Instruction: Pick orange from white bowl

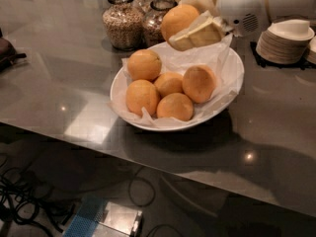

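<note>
The white bowl [228, 78] lined with crinkled white paper sits mid-table and holds several oranges [170, 90]. My gripper [190, 19], on a white arm coming from the upper right, is shut on one orange [177, 18] and holds it in the air above the bowl's far rim. One pale fingertip [200, 34] wraps under the fruit; the other is behind it, partly hidden.
Two glass jars of grain [119, 22] stand just behind the bowl, close to the lifted orange. A stack of small pale dishes [285, 41] sits at the right. The grey table's front edge [148, 154] runs below the bowl, with cables on the floor.
</note>
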